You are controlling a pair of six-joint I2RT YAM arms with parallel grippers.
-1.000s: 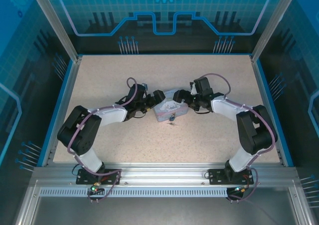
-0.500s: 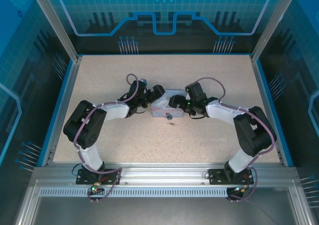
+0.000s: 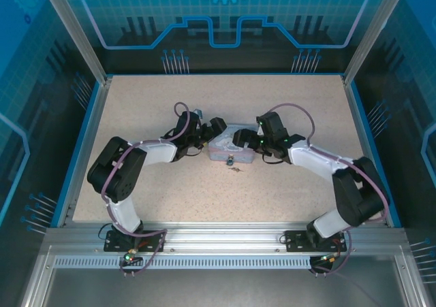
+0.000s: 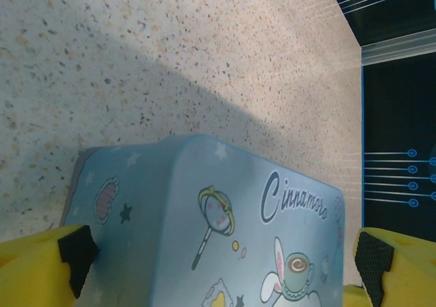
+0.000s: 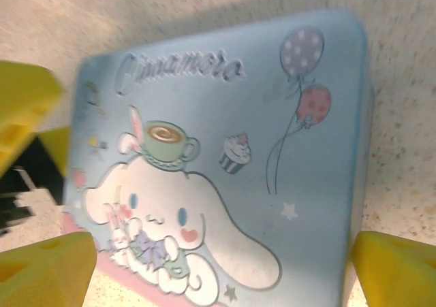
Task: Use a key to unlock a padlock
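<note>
Left gripper (image 4: 225, 266): jaws wide, one yellow finger on each side of the box (image 4: 204, 205). Nothing is held. The black pads (image 4: 75, 249) sit close to the box walls; contact cannot be confirmed.

Right gripper (image 5: 218, 266): jaws wide, straddling the box from the opposite end. Nothing is held.

In the top view both grippers meet over the box, which sits at the table centre, the left gripper at its left end and the right gripper at its right end. The padlock (image 3: 231, 160) sits against the near side of the box. The key (image 3: 236, 170) lies flat on the table just beside it, toward the near edge.

Step in hand, as judged: positioning on the box; the key is not yet picked up. The next move calls for a narrow pinch on a thin, flat key, with the padlock steadied.

Table (image 3: 286, 103): speckled beige, blue-edged. An aluminium frame with blue printed panels encloses it.
</note>
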